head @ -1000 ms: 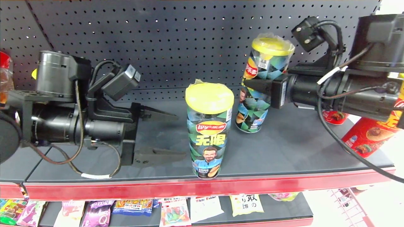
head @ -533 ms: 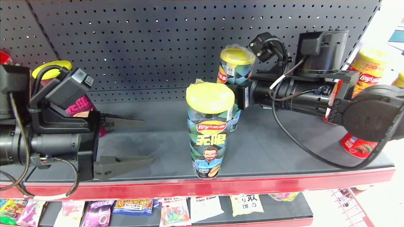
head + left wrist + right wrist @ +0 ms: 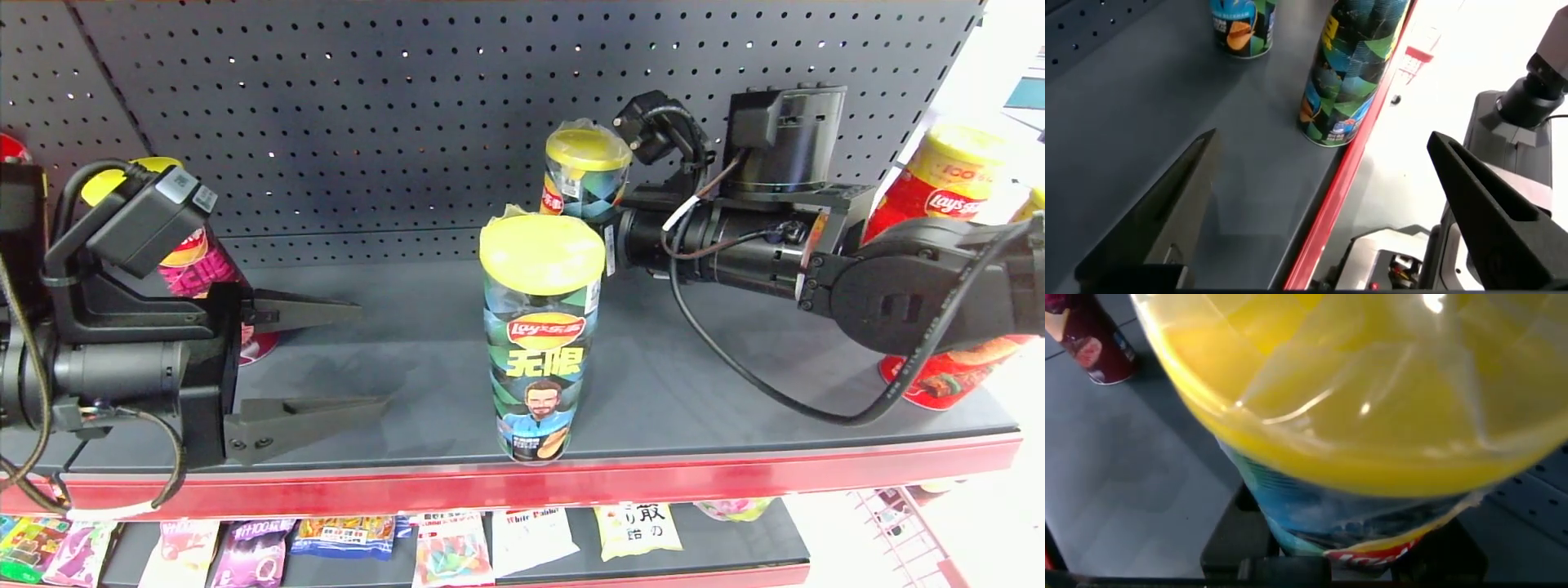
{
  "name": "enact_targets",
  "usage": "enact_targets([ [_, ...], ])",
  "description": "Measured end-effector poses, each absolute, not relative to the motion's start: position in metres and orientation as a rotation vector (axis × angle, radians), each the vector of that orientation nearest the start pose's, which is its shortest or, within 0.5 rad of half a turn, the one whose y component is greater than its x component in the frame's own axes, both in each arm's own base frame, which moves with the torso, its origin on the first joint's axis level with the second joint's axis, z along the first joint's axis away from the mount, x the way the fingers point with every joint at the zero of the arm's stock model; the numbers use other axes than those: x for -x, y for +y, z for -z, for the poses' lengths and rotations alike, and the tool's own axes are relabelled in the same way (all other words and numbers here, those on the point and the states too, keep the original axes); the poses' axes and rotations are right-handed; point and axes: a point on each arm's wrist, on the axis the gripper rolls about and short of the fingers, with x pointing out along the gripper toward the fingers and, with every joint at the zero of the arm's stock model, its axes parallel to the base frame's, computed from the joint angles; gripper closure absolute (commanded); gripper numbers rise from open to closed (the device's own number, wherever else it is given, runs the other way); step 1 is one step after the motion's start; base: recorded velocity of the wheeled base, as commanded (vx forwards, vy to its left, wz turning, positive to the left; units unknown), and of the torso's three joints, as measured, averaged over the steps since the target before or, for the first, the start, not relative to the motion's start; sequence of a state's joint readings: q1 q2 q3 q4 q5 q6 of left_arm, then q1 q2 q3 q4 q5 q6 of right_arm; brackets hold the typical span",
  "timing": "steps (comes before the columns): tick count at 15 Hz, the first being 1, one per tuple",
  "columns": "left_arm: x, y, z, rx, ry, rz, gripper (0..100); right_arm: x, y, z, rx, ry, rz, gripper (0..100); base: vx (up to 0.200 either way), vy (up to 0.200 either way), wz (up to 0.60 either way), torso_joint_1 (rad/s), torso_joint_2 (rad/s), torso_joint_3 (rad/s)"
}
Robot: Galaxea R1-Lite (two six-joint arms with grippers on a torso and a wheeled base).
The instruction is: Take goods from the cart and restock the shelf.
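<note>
Standing at the front edge of the shelf [image 3: 694,392] is a green chip canister [image 3: 541,343], the left hand [image 3: 371,355] spread empty beside it. Behind, the right hand [image 3: 1343,551], partly hidden by that canister, clasps a second canister [image 3: 586,175] near the pegboard [image 3: 367,122].

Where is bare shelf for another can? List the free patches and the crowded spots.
Free: the dark grey shelf between the yellow-lidded green chip can at the front edge and the red cans at right; also between that can and the open left gripper. Crowded: back centre, where the right gripper holds a second such can.
</note>
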State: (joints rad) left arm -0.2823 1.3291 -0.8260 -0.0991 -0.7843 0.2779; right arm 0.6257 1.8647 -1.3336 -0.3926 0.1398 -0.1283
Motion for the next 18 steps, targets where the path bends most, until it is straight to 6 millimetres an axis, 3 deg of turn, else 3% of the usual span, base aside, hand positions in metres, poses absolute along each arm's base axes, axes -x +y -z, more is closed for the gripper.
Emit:
enact_targets([
  [3, -0.193, -0.073, -0.236, -0.143, 0.259, 1.099, 0, -0.304, 0.226, -0.248, 0.156, 0.093, -0.775, 100, 0.0, 0.0, 0.0, 0.0, 0.0, 0.0],
  [4, -0.193, -0.073, -0.236, -0.142, 0.259, 1.099, 0, -0.304, 0.226, -0.247, 0.156, 0.095, -0.776, 0, 0.0, 0.0, 0.0, 0.0, 0.0, 0.0],
  [10, -0.194, -0.073, -0.235, -0.141, 0.263, 1.099, 0, -0.293, 0.229, -0.249, 0.081, 0.129, -0.774, 0, 0.0, 0.0, 0.0, 0.0, 0.0, 0.0],
  [18, -0.196, -0.074, -0.233, -0.143, 0.27, 1.104, 0, -0.267, 0.195, -0.242, 0.087, 0.181, -0.742, 0, 0.0, 0.0, 0.0, 0.0, 0.0, 0.0],
])
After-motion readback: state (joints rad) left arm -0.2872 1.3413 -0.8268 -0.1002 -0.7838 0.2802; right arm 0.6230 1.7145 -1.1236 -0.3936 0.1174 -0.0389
